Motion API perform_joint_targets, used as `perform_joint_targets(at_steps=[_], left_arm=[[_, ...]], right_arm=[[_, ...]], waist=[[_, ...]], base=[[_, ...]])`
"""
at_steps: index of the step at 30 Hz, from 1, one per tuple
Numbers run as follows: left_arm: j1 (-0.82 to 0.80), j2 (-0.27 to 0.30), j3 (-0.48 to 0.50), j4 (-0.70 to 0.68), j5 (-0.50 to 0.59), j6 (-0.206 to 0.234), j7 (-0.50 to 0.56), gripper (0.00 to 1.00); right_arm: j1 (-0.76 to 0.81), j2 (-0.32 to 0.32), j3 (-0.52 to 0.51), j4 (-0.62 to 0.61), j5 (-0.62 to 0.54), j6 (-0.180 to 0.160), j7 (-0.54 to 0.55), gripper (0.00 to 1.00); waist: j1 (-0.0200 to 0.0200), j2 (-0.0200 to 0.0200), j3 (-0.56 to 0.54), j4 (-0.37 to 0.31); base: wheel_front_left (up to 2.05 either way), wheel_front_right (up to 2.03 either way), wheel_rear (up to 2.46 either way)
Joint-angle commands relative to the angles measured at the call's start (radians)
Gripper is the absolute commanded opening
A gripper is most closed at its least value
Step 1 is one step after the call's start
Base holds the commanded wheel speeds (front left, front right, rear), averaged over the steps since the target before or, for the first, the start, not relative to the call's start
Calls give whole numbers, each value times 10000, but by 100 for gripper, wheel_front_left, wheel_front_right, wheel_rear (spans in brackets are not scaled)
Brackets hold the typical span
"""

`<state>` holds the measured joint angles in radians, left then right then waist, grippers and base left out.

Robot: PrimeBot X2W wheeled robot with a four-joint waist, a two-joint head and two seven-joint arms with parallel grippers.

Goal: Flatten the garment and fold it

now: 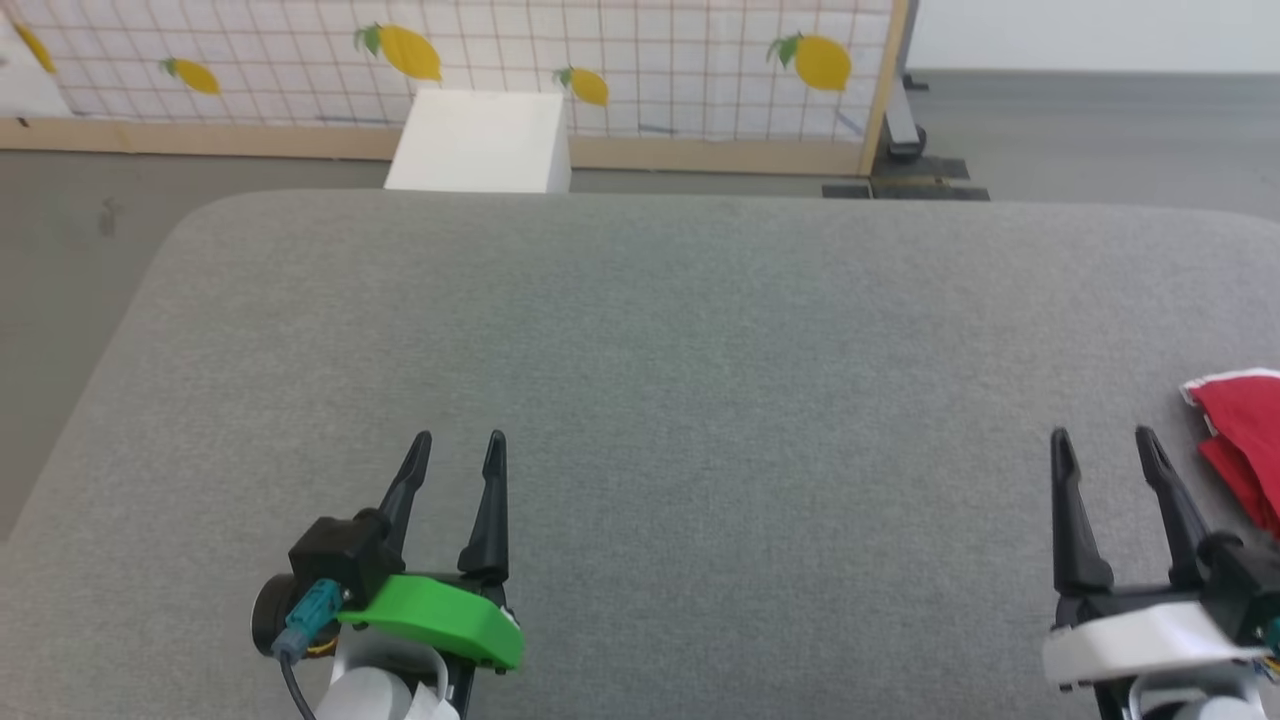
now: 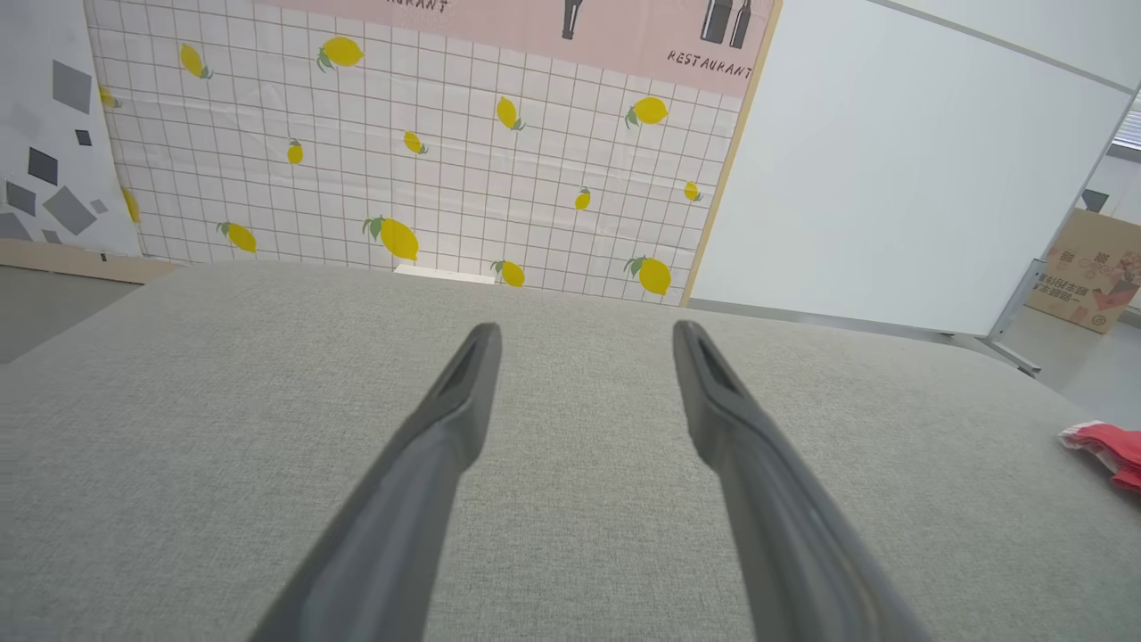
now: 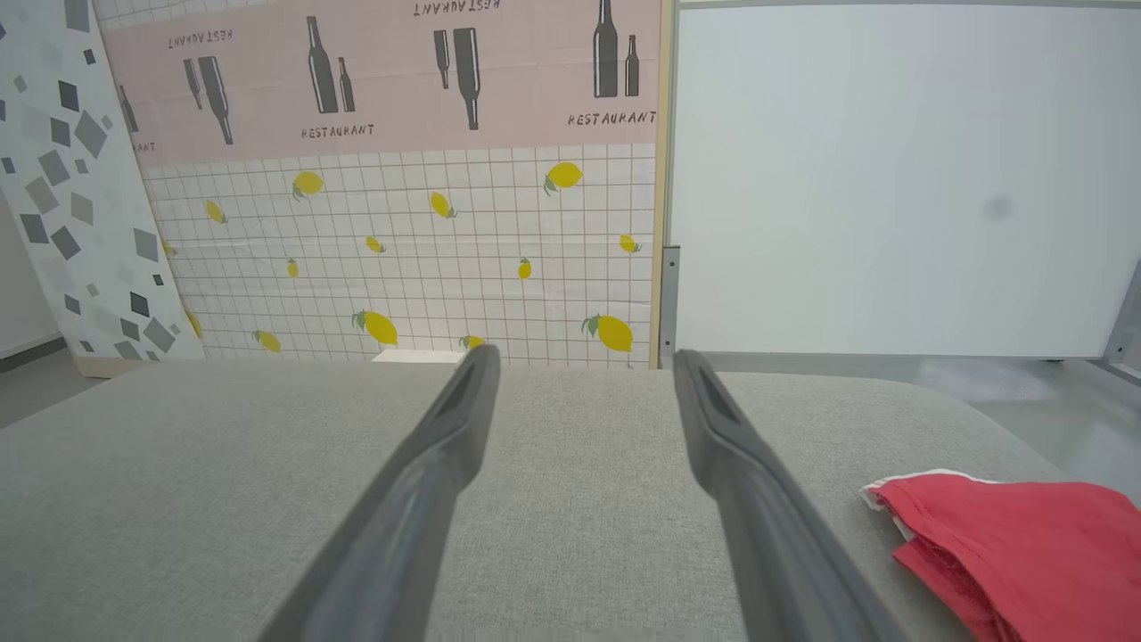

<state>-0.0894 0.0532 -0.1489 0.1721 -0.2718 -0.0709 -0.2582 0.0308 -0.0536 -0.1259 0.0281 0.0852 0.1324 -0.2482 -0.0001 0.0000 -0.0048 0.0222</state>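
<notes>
Left fingers (image 1: 491,500) and right fingers (image 1: 1070,510) are spread wide, nothing gripped. The red garment (image 1: 1245,430) lies folded at the grey surface's (image 1: 700,350) right edge, near the right fingers, untouched.

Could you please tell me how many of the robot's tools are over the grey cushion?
2. The left tool is at the head view's lower left, the right tool at its lower right, near the garment; both are open.
</notes>
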Motion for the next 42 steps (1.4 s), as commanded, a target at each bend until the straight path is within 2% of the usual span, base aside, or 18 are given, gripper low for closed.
perform_joint_targets(at_steps=[1, 7, 23, 24, 42], left_arm=[[162, -28, -30, 14, -20, 72, -35, 100], [326, -29, -64, -1, -93, 165, -35, 100], [278, -29, -94, 137, -174, 214, -36, 100], [220, -4, -84, 126, -117, 192, 3, 0], [236, -3, -41, 74, -40, 206, 83, 0]], right_arm=[[212, 20, -48, -80, 27, -17, -92, 100], [518, 30, 56, -113, 392, -17, -114, 100], [506, 33, 244, 84, 493, -17, -133, 100], [482, 13, 233, 67, 415, -2, -74, 0], [462, 10, 253, 56, 374, 0, -3, 0]], waist=[[1, 0, -198, 153], [1, 0, -199, 64], [1, 0, -200, 91], [1, 0, -196, 88], [1, 0, -188, 78]], base=[[0, 0, 0], [0, 0, 0], [0, 0, 0], [0, 0, 0], [0, 0, 0]])
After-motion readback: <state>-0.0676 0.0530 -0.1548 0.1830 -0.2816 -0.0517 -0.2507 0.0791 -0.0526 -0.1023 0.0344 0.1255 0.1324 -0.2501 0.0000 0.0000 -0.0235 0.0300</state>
